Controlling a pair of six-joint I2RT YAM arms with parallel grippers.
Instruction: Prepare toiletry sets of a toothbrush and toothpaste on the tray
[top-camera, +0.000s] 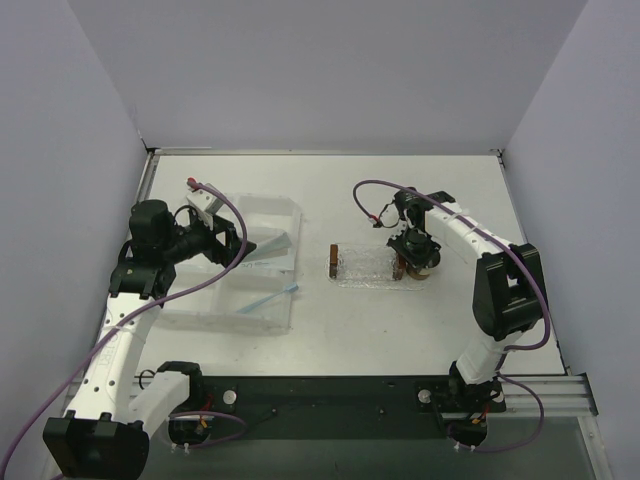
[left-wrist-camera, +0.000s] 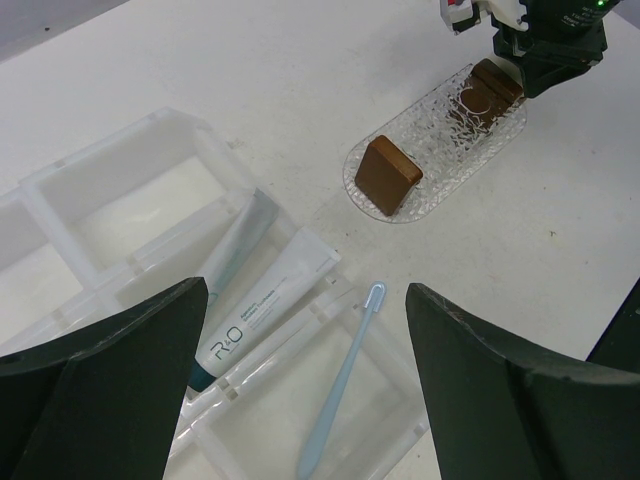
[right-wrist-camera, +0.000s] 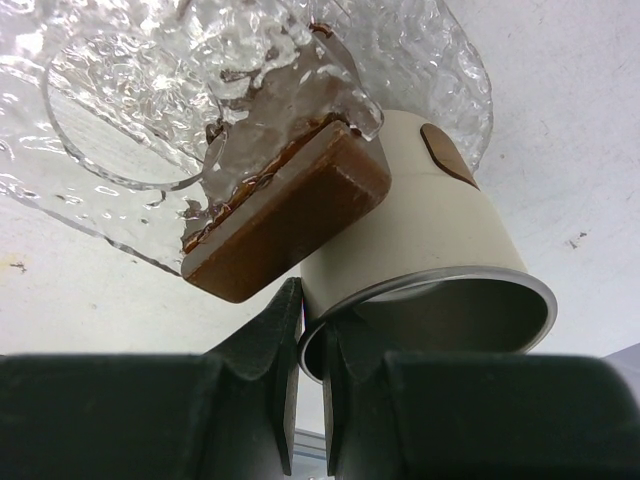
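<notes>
The light-blue toothbrush (left-wrist-camera: 345, 385) lies in a front compartment of the clear box, also in the top view (top-camera: 272, 297). Two grey-white toothpaste tubes (left-wrist-camera: 268, 298) with teal caps lie side by side in the box (top-camera: 268, 246). My left gripper (left-wrist-camera: 305, 400) is open and empty above them (top-camera: 240, 245). The bumpy clear oval tray (left-wrist-camera: 435, 150) sits mid-table (top-camera: 365, 270) with a brown block at each end. My right gripper (right-wrist-camera: 310, 325) is shut on the rim of a beige, metal-rimmed cup (right-wrist-camera: 420, 225) at the tray's right end (top-camera: 413, 252).
The clear rectangular compartment box (top-camera: 255, 215) fills the left side under my left arm. One brown block (left-wrist-camera: 390, 175) is at the tray's left end, another (right-wrist-camera: 290, 205) touches the cup at the right end. White walls surround the table.
</notes>
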